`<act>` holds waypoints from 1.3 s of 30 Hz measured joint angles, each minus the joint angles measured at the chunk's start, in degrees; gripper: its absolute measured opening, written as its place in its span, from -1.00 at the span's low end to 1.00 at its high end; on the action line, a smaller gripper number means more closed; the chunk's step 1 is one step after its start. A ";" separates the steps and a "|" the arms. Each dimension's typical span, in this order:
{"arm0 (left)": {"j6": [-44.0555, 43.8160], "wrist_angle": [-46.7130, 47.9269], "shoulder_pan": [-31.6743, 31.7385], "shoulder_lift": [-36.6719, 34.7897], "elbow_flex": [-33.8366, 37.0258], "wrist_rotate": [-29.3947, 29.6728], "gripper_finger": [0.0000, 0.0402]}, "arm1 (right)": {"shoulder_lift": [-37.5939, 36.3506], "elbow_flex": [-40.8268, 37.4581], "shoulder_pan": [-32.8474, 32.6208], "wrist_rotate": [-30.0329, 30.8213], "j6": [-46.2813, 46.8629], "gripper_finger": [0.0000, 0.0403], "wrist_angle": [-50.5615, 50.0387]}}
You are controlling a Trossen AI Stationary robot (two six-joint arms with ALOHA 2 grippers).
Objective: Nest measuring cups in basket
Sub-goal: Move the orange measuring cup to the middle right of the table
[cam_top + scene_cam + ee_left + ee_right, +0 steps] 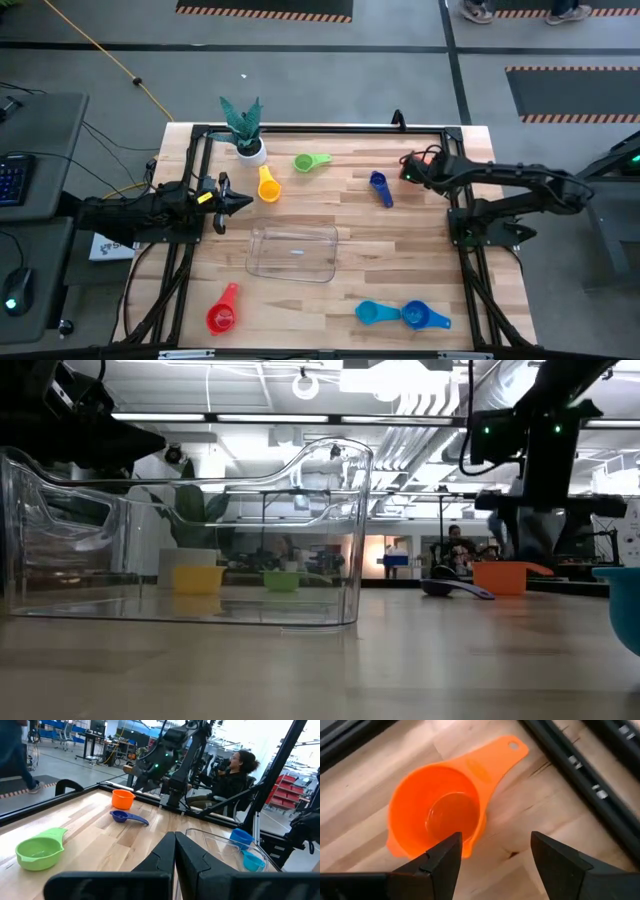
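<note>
Right wrist view: right gripper over orange cup

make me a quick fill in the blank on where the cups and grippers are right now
The right gripper hangs with open fingers over the ___ cup.
The basket holds ___ cups.
The left gripper is ___.
The yellow cup lies nearest the potted ___.

Missing words: orange; no; shut; plant

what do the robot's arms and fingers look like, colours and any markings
Both arms are dark, jointed black links. The left arm carries a small yellow mark near its gripper. The right arm shows green indicator lights in the low view. The right gripper's fingers are matte black, wedge-shaped and tapered.
</note>
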State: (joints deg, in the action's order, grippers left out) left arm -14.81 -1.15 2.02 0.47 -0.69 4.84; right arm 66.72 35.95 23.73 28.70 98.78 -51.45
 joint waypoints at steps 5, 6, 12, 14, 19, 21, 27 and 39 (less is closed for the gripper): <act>0.00 -0.02 -0.01 0.01 0.00 -0.01 -1.00 | 0.00 -3.49 1.82 -1.60 -1.36 0.13 5.49; 0.00 -0.02 -0.01 0.00 0.00 0.00 -1.00 | 0.00 -4.31 2.17 -1.97 -1.37 0.13 6.76; -0.01 -0.02 0.00 0.00 0.00 -0.02 -1.00 | 0.00 -8.07 3.77 -3.69 -1.22 0.13 14.02; -0.02 -0.02 0.00 0.01 0.00 -0.01 -1.00 | 0.00 -8.54 4.06 -3.91 -1.20 0.12 15.32; 0.00 -0.02 0.00 0.00 0.00 -0.02 -1.00 | -0.02 -8.75 3.72 -4.61 2.95 -0.13 17.05; 0.00 -0.02 0.00 0.01 0.00 -0.01 -1.00 | -0.02 -8.75 3.23 -4.81 4.96 -0.32 18.59; -0.01 -0.02 0.00 0.00 0.00 -0.02 -1.00 | -0.02 -8.73 0.30 -2.57 14.73 -0.94 26.96; 0.00 0.00 0.00 0.00 0.00 -0.02 -1.00 | -0.02 -6.26 -1.43 -4.58 -0.94 -0.97 36.53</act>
State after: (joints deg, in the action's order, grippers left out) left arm -14.81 -1.15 2.02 0.47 -0.69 4.82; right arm 66.70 29.70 22.31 24.13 97.85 -14.92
